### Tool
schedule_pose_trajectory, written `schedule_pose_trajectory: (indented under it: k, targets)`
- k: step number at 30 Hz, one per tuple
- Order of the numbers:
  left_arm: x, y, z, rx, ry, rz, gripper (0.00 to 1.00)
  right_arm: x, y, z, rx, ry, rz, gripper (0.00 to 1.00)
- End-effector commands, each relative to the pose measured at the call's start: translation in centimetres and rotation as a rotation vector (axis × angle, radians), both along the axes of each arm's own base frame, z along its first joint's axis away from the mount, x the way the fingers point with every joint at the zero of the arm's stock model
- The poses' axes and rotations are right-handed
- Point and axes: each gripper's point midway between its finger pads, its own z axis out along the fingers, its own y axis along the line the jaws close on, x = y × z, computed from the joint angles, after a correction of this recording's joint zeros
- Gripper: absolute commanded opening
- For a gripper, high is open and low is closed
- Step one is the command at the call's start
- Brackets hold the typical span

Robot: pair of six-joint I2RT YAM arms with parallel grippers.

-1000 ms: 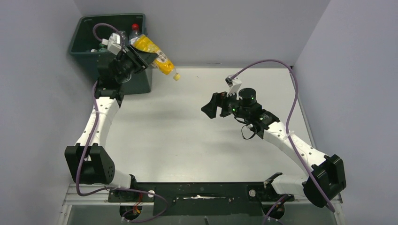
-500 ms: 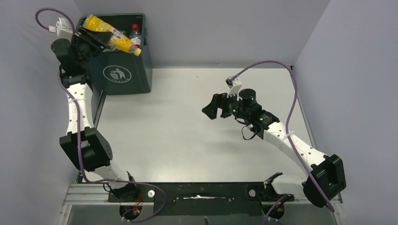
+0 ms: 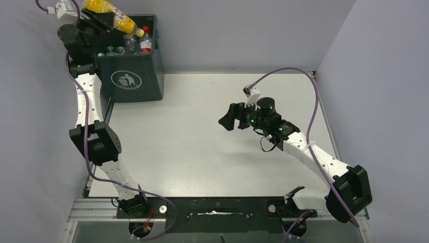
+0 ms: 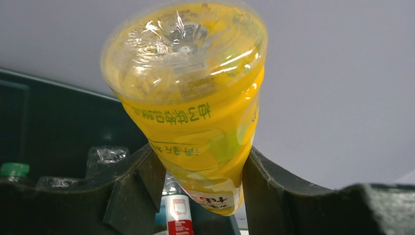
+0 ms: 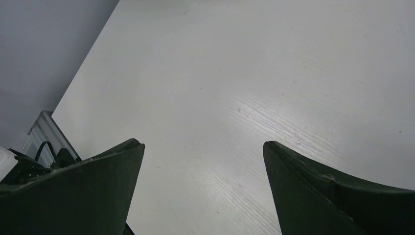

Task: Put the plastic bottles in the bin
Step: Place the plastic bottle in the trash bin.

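A yellow plastic bottle point(image 3: 107, 12) hangs above the back left of the dark green bin point(image 3: 135, 78). My left gripper point(image 3: 98, 21) is opening around it. The bottle's cap end slants down over the bin's opening. In the left wrist view the yellow bottle point(image 4: 193, 93) is between my left gripper's point(image 4: 198, 155) two fingers, its clear base toward the camera. Several plastic bottles lie inside the bin, among them a red-capped one point(image 3: 145, 39) and a green-capped one point(image 4: 13, 169). My right gripper point(image 3: 230, 116) is open over the bare table with nothing in it, seen also in the right wrist view point(image 5: 203, 144).
The bin stands in the table's point(image 3: 202, 162) far left corner against the grey walls. A red-labelled bottle point(image 4: 178, 215) shows in the bin below my left fingers. The right wrist view shows the white tabletop point(image 5: 254, 73) and its left edge.
My left arm has swung left and upward with the yellow bottle, from the bin's right front corner to above its back left. The right arm has barely moved.
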Motion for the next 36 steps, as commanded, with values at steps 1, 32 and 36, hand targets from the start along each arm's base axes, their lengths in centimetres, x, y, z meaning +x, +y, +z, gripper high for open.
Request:
schedule_pose_trajectory:
  k: [1, 32, 36]
  targets:
    - [1.4, 0.1, 1.8, 0.118, -0.043, 0.118, 0.51, 0.8, 0.3, 0.9, 0.037, -0.034, 0.004, 0.98]
    - [-7.8, -0.2, 1.2, 0.160, 0.201, 0.199, 0.84, 1.3, -4.4, -0.3, 0.010, 0.014, -0.121, 0.98]
    - [-9.9, -2.1, -0.3, 0.145, 0.208, 0.124, 0.85, 1.7, -6.0, 0.0, 0.004, 0.020, -0.178, 0.98]
